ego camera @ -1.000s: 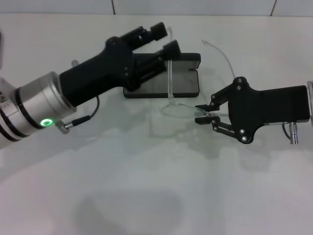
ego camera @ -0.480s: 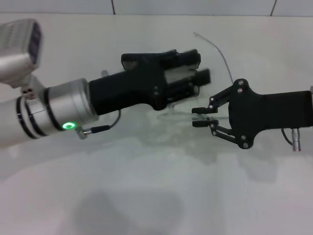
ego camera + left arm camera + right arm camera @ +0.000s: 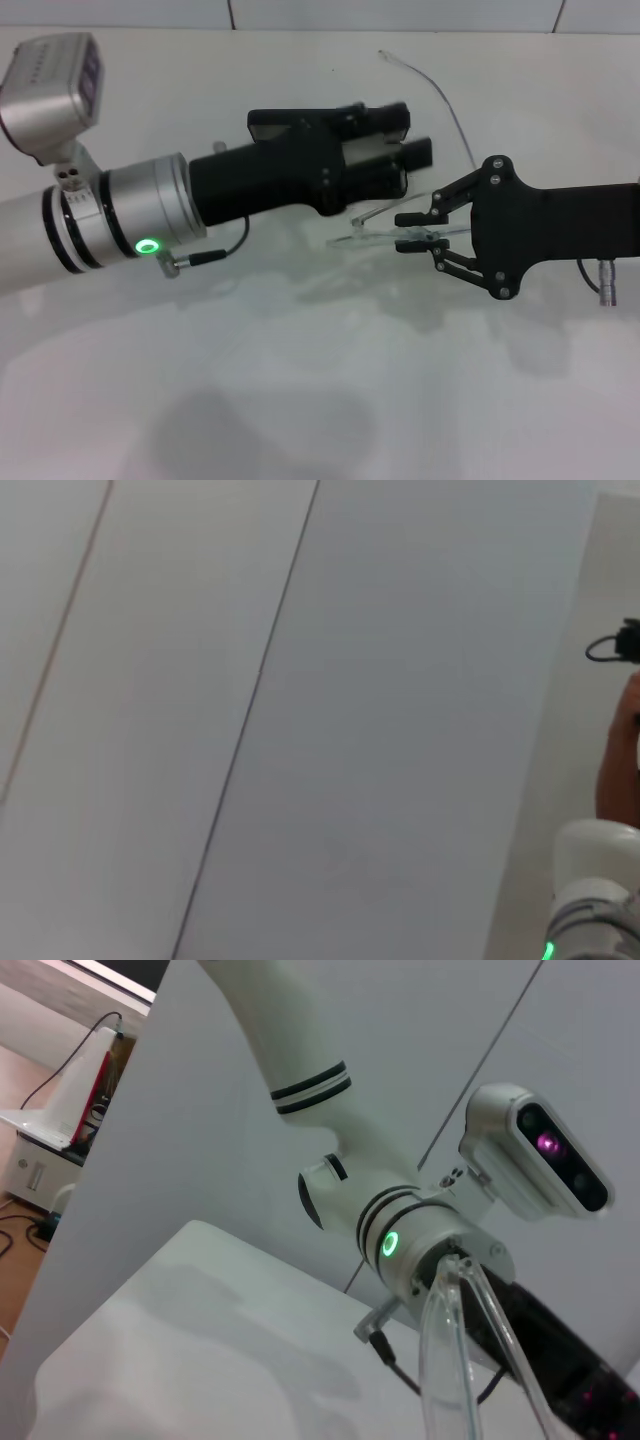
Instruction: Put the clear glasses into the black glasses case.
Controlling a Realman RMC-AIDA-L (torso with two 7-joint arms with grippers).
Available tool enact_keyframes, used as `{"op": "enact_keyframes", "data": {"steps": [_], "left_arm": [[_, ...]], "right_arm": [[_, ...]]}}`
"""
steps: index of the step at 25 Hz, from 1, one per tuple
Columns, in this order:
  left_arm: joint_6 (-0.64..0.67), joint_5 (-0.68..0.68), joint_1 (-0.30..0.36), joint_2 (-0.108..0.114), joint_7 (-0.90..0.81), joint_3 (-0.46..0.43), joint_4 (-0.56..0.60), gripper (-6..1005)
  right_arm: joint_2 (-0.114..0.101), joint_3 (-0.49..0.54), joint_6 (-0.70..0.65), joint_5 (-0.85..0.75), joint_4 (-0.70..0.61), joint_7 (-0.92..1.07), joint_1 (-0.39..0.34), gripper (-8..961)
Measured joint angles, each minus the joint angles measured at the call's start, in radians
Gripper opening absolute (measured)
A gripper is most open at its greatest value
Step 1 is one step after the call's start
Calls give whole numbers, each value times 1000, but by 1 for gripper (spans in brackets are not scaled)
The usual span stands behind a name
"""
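In the head view my right gripper (image 3: pixel 411 232) is shut on the clear glasses (image 3: pixel 368 237), pinching the lens end and holding them level well above the table. One thin clear arm (image 3: pixel 447 102) of the glasses curves up and away toward the back. The right wrist view shows the glasses (image 3: pixel 447 1355) close up. My left gripper (image 3: pixel 408 160) lies across the spot just behind the glasses, its tip nearly touching them. The black glasses case is almost wholly hidden under that gripper; I cannot tell its black edges from the gripper's.
The white table (image 3: pixel 300 380) spreads out in front of both arms. A wall of pale panels (image 3: pixel 300 720) fills the left wrist view. The left arm's silver wrist with a green light (image 3: pixel 390 1244) and its camera (image 3: pixel 545 1150) stand close behind the glasses.
My left gripper has swung right and turned a little, now covering the case. The right gripper has kept hold of the glasses and tilted them; the raised clear arm has shifted left.
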Motion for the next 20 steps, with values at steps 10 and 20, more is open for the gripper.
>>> {"op": "enact_keyframes", "data": {"steps": [10, 20], "left_arm": [[-49, 9, 28, 30, -4, -87, -9, 575], [-219, 16, 2, -18, 81, -88, -2, 573]], "right_arm": [[-5, 8, -90, 0, -6, -66, -16, 122], [2, -41, -171, 90, 68, -88, 68, 122]]}}
